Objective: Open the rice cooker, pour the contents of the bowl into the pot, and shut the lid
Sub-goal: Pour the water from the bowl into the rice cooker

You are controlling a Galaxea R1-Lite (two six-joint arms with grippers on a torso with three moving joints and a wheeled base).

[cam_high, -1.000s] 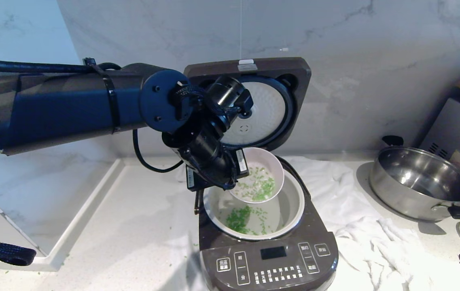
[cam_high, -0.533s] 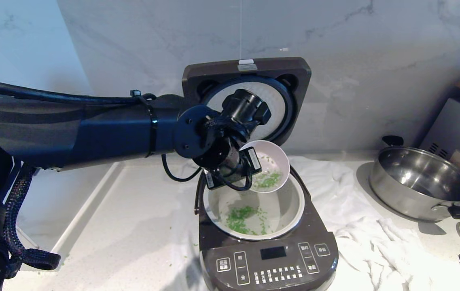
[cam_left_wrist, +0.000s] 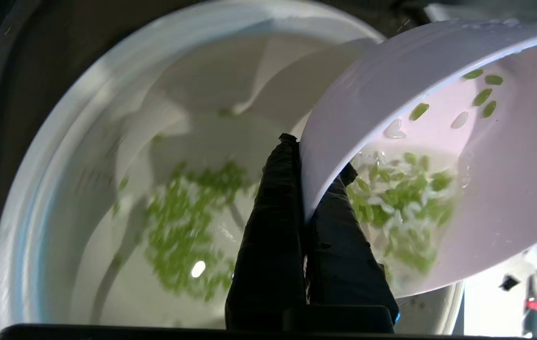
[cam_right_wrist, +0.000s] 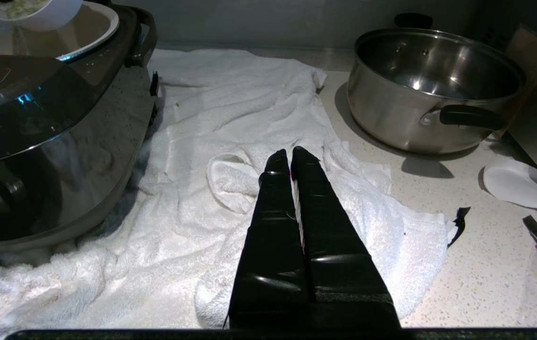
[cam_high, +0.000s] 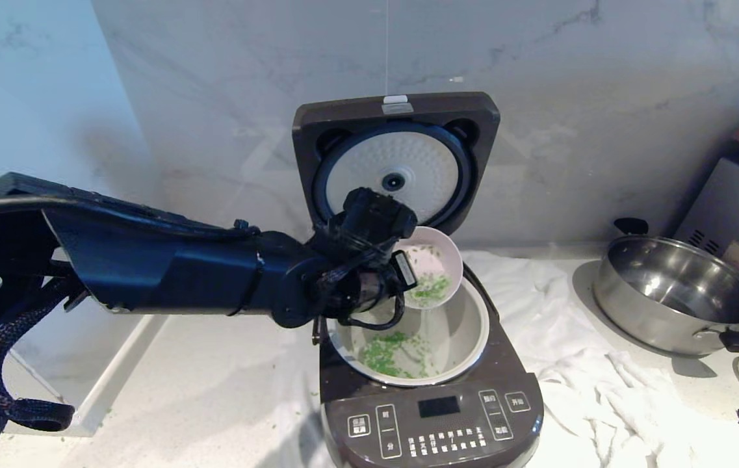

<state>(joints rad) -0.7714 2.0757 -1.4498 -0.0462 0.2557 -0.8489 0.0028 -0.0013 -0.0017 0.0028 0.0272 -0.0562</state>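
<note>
The rice cooker (cam_high: 434, 416) stands open, its lid (cam_high: 395, 162) upright and showing a white dimpled plate. My left gripper (cam_high: 405, 276) (cam_left_wrist: 313, 160) is shut on the rim of the pale pink bowl (cam_high: 437, 257) (cam_left_wrist: 438, 118), one finger inside and one outside. It holds the bowl tilted over the back of the cream-white pot (cam_high: 470, 328) (cam_left_wrist: 84, 141). Green contents lie on the pot's floor (cam_high: 385, 354) (cam_left_wrist: 183, 226), and more cling inside the bowl (cam_high: 433, 287) (cam_left_wrist: 405, 198). My right gripper (cam_right_wrist: 291, 153) is shut and empty, low over a white towel, outside the head view.
A crumpled white towel (cam_high: 577, 351) (cam_right_wrist: 230, 141) spreads right of the cooker. A stainless steel pan (cam_high: 678, 296) (cam_right_wrist: 433, 85) with black handles stands farther right. A marble wall rises close behind the lid. A raised white ledge (cam_high: 129, 351) borders the counter on the left.
My left arm has dropped lower and its wrist has rolled. The bowl has shifted a little back and right over the pot, and more green bits lie in the pot.
</note>
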